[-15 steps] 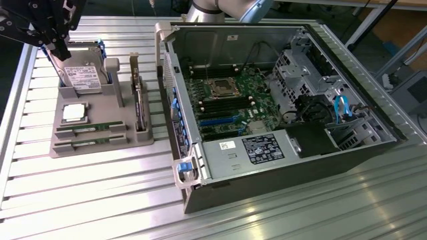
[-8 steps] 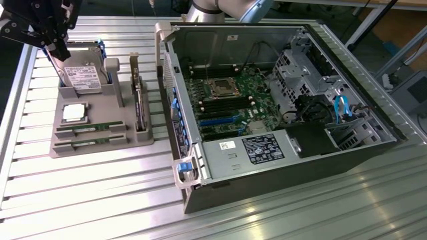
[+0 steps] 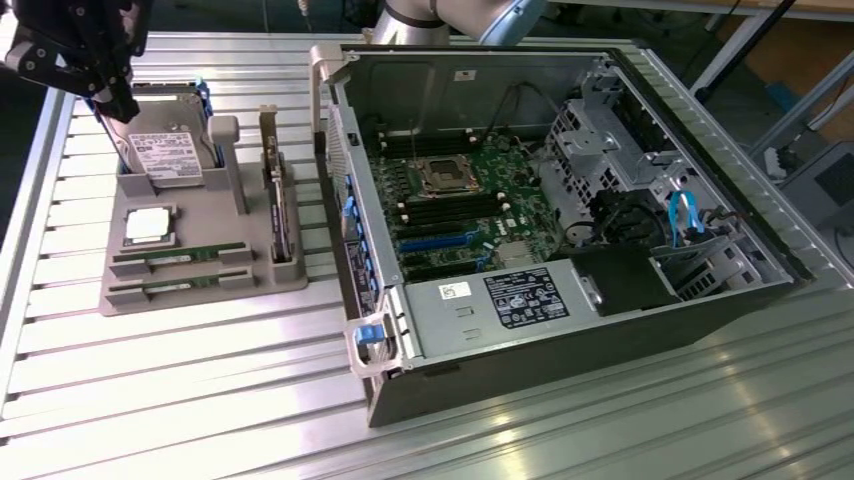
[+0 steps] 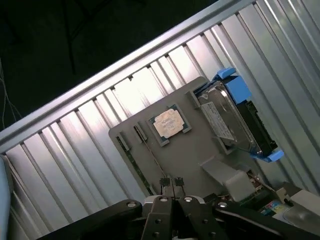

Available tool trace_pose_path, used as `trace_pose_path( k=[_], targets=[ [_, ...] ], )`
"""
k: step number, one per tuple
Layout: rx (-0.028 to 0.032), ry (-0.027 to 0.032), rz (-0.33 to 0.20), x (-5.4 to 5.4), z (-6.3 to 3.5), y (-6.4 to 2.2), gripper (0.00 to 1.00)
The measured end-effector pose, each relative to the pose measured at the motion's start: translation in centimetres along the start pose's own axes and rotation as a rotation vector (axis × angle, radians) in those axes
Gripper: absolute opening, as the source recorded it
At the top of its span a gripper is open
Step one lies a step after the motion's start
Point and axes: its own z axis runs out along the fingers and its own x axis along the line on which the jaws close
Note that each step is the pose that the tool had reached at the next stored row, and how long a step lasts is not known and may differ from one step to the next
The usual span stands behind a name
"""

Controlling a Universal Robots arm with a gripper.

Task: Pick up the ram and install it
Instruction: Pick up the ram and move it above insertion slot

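While the ram [image 3: 180, 258] lies in its tray [image 3: 274, 278] slot beside a twin stick, nothing is picked up or installed.

Exterior view: claw [image 3: 123, 106] above the hard drive [image 3: 171, 152], apart from the ram; computer case [image 3: 561, 355] open.

Wrist view: claw [image 4: 171, 183] pressed together, empty; ram [image 4: 136, 167] in its tray slot.

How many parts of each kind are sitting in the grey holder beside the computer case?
Memory sticks: 2
Hard drive: 1
Processor chip: 1
Expansion card: 1
Total: 5
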Motion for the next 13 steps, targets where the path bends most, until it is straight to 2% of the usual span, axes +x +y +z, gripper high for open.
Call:
trace_pose_path(
  k=[7, 13],
  targets=[
    [-0.0031, 0.0063, -0.141, 0.0, 0.0, -0.01, 0.11],
    [-0.0048, 0.0097, -0.218, 0.0, 0.0, 0.0, 0.11]
  ],
)
